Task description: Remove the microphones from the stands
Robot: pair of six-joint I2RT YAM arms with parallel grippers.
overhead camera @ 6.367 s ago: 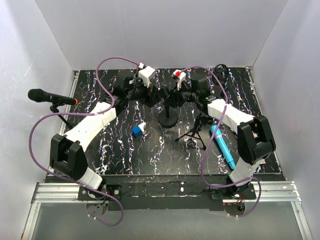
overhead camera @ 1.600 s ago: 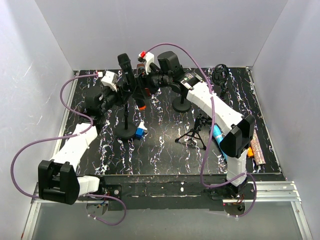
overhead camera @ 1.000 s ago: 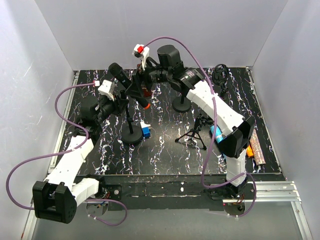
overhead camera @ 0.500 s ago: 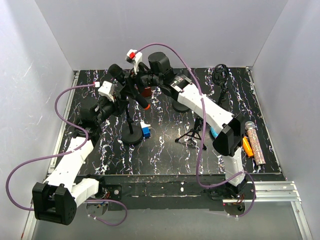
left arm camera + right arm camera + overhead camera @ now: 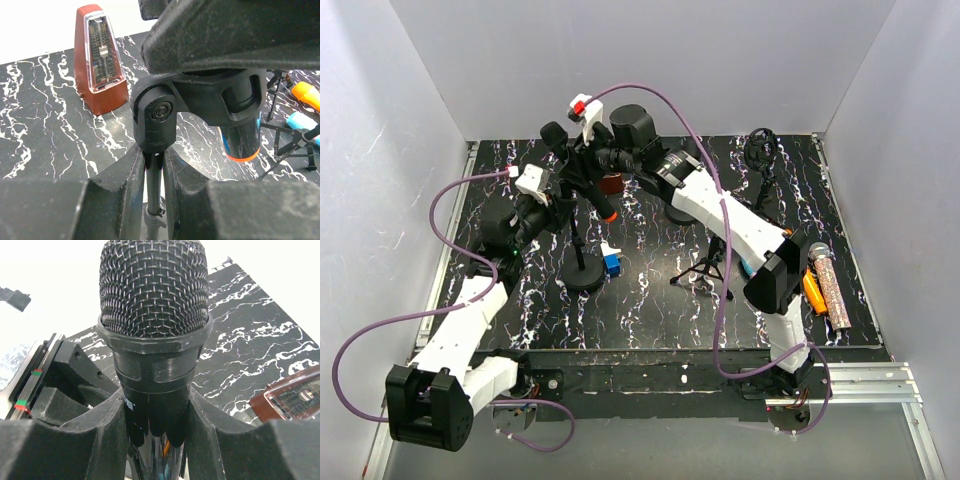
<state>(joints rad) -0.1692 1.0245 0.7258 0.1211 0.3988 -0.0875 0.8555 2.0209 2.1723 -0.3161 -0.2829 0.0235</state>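
microphone (image 5: 578,170) sat in the stand's clip over the far-left part of the table (image 5: 650,310). it was tilted: mesh head up and to the far left, orange-ringed tail down toward the near right. stand (image 5: 583,272) had its round base on the marble-pattern top, pole upright.

right gripper (image 5: 155,432) came in from the right and pinched the microphone body just below the head. right wrist view showed both fingers (image 5: 95,440) pressed against the barrel, mesh head sticking out above them.

left gripper (image 5: 153,175) was clamped on the stand pole right under the clip's pivot joint, fingers (image 5: 117,190) tight on either side of the pole. left wrist view showed the clip wrapped around the barrel, orange ring just below it.

metronome (image 5: 100,62), red-brown, stood just beyond the stand on the far side. small blue and white block (image 5: 611,263) lay at the right of the stand base, touching or just beside it; couldn't tell which. black tripod (image 5: 705,268) stood further right, well apart. glittery microphone (image 5: 828,290) lay near the right edge of the table.
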